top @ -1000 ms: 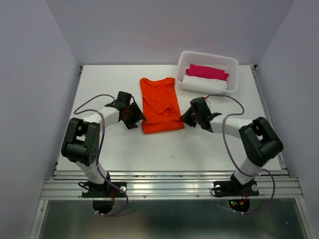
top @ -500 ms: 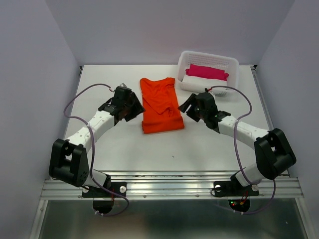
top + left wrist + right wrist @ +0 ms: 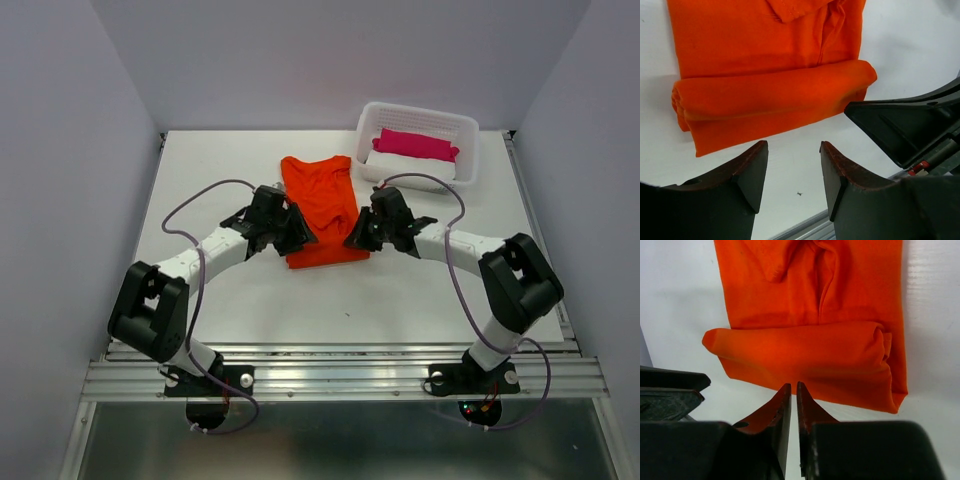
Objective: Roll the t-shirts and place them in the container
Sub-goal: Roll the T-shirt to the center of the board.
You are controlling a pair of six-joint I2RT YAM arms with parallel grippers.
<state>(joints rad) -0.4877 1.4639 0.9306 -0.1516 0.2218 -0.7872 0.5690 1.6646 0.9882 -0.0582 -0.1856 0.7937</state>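
Note:
The orange-red t-shirt (image 3: 320, 198) lies folded into a long strip in the middle of the table. Its near end is rolled up a turn, with a flat hem sticking out below the roll (image 3: 770, 95). My left gripper (image 3: 299, 240) is open and empty, just short of the hem near its left corner (image 3: 792, 147). My right gripper (image 3: 353, 238) is shut with nothing between its fingers. Its tips are at the hem's near edge (image 3: 793, 386), below the roll (image 3: 805, 350).
A white perforated basket (image 3: 470, 152) stands at the back right. It holds a pink cloth roll (image 3: 415, 144) and a white roll (image 3: 408, 170). The two grippers are close together at the shirt's near end. The other gripper shows in each wrist view (image 3: 910, 125) (image 3: 670, 390).
Both arms have swung inward from the shirt's sides. The grippers now sit at the near end of the shirt, left and right of its middle.

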